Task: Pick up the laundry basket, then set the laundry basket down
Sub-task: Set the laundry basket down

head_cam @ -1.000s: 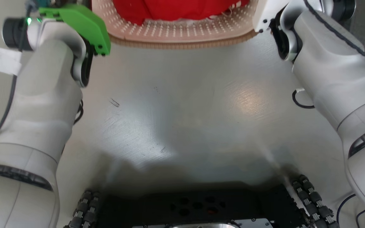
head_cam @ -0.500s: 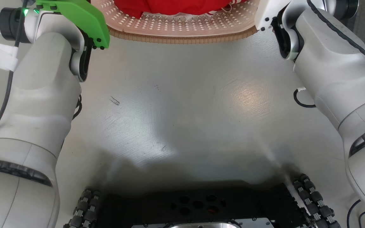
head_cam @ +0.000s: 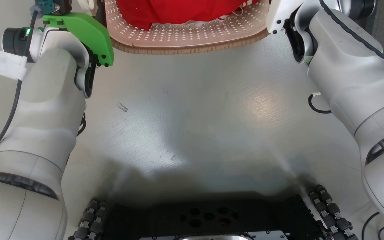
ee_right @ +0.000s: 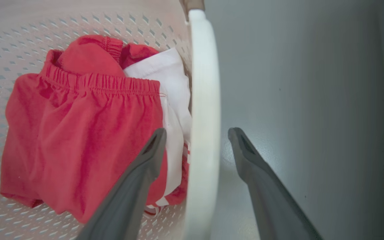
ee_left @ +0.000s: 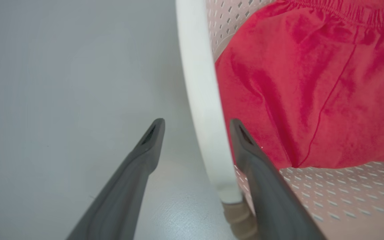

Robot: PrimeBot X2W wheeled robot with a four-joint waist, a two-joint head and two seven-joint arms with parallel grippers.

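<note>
Left gripper [ee_left: 197, 133], right gripper [ee_right: 197, 140] — each straddles a laundry basket [head_cam: 185, 33] handle

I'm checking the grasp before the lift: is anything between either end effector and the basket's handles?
Nothing visible. The left end effector straddles the left handle and the right end effector the right handle, both open. Red clothes lie inside the basket beside the inner fingers, not across the handles.

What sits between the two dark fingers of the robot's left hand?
A white side handle of the laundry basket: the left wrist view shows the left gripper open around it.
</note>
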